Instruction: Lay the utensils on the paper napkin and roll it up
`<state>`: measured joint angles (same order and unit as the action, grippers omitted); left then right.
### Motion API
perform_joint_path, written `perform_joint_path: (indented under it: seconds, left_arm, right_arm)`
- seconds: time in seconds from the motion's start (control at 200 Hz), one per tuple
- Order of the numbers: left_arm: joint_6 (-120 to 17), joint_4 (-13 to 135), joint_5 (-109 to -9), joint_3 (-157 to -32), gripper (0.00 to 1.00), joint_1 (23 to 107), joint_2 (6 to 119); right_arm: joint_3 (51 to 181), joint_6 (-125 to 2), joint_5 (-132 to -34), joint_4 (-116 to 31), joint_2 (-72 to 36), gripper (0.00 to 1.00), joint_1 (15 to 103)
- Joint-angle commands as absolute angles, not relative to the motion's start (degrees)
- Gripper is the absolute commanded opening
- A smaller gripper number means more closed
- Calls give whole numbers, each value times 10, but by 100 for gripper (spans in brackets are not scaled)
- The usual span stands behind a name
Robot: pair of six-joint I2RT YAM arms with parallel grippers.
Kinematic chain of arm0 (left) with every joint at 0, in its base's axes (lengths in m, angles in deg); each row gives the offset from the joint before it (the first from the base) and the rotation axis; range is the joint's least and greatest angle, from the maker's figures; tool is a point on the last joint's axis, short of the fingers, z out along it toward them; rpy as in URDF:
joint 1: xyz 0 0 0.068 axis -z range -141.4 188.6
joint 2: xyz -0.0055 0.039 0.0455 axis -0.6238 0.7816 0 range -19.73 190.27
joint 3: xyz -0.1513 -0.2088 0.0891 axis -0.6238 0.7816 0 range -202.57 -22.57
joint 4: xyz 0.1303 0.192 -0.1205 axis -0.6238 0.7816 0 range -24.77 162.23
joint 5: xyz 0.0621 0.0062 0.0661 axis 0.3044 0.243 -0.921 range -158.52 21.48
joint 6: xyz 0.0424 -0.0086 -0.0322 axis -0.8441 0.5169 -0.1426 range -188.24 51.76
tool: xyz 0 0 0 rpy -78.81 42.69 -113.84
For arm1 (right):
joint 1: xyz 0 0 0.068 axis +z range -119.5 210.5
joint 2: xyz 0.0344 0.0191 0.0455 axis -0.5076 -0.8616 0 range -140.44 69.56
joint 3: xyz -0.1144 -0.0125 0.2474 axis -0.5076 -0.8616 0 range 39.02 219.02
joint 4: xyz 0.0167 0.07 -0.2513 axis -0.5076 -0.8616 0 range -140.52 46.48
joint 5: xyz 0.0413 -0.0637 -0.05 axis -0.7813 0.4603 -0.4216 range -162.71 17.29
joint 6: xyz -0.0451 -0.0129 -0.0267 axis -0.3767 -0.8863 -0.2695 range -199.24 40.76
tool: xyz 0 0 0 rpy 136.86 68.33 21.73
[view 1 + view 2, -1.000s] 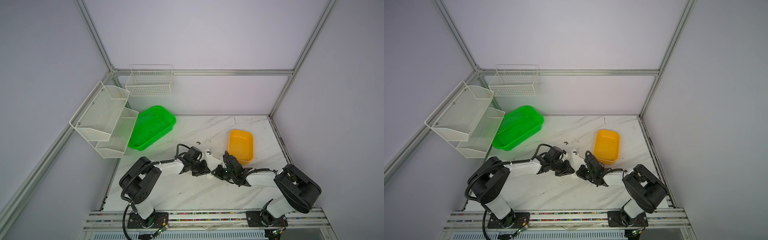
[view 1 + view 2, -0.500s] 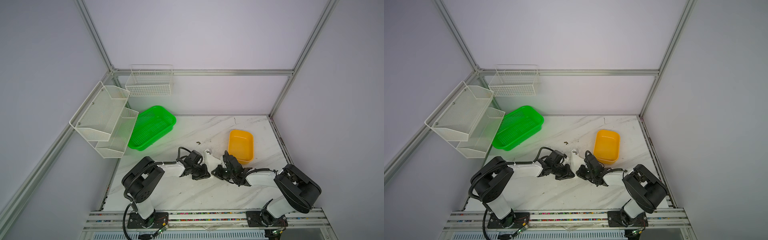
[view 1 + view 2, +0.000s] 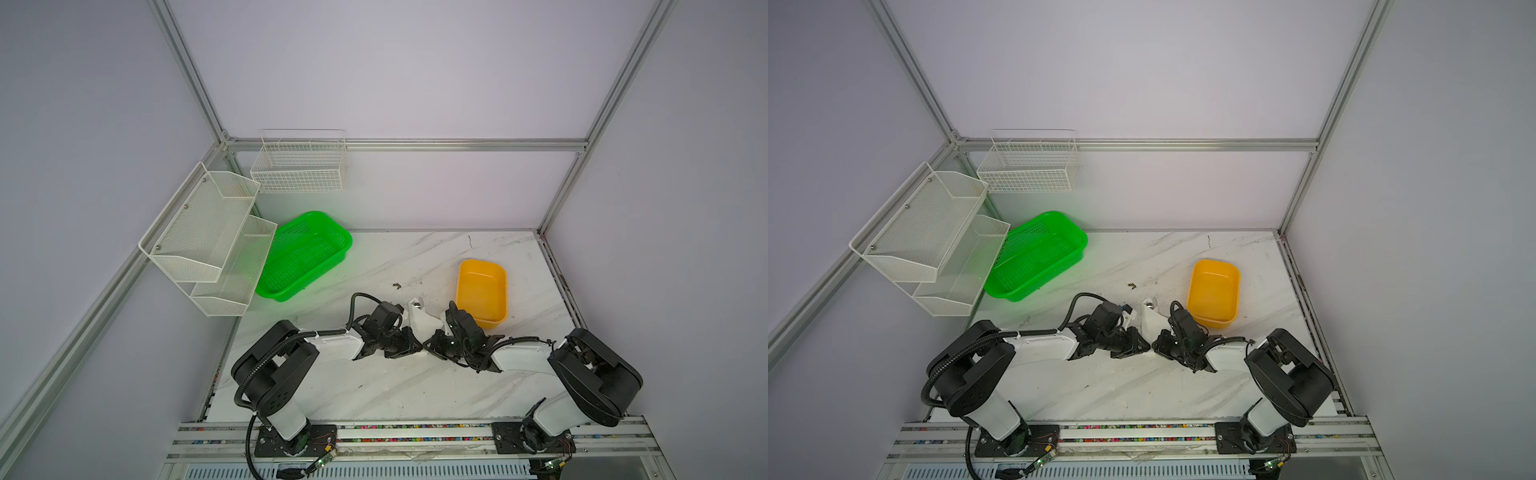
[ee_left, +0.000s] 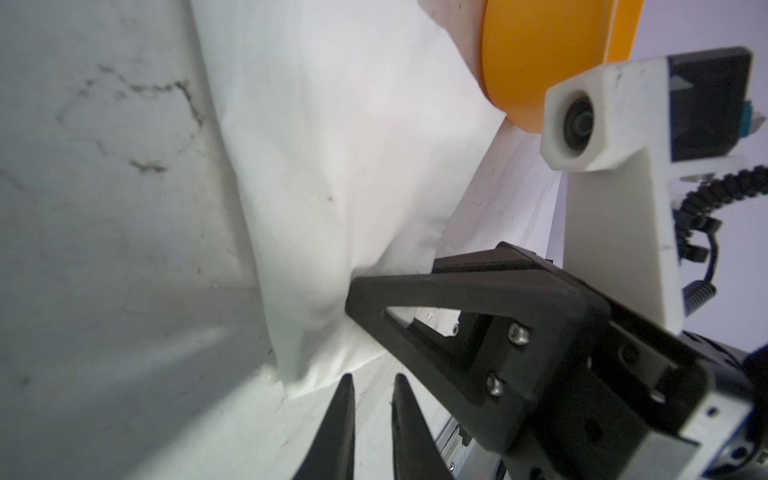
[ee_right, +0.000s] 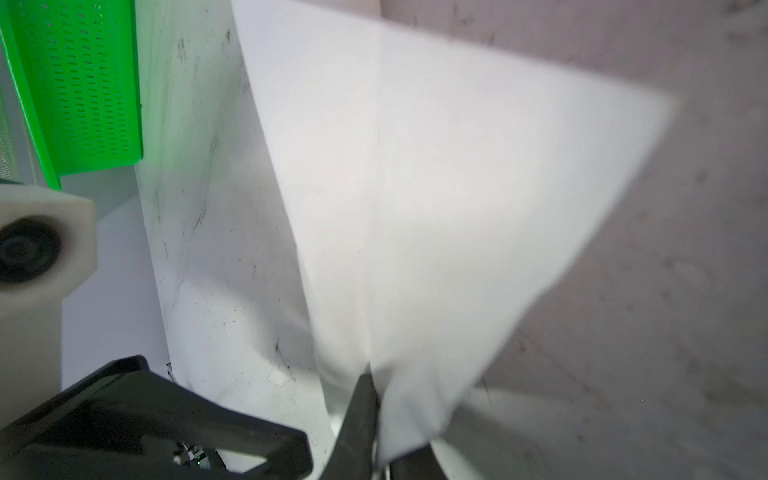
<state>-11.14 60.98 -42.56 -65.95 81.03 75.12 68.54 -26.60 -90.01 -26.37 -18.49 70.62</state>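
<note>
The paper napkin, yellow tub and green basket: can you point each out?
paper napkin (image 4: 332,145): left wrist view, middle of the sheet.
yellow tub (image 3: 482,289): in a top view, bare inner floor.
green basket (image 3: 305,259): in a top view, bare inner floor.

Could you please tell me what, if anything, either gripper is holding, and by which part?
The right gripper pinches the paper napkin by a bunched bit of its near edge; the left gripper holds nothing, its jaws slightly apart.

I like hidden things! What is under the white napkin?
The napkin is bunched up. A small grey bit peeks out at its far end, maybe a spoon. Anything else under it is covered.
</note>
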Motion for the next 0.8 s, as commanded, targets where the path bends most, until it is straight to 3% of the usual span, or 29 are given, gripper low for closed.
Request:
perform_joint_path:
  seconds: [0.0,0.235,0.525,0.795]
  left_arm:
    - [-108,607,-457,-656,18,809,766]
    - [-106,608,-446,-646,17,811,788]
    - [-103,605,-424,-627,19,815,735]
    - [-137,674,-465,-699,38,792,725]
  right_arm:
    - [675,-270,-872,-347,-196,11,703]
    - [672,-271,-873,-345,-194,11,703]
    - [675,-289,-873,-345,-193,10,702]
    - [675,-311,-885,-346,-193,8,697]
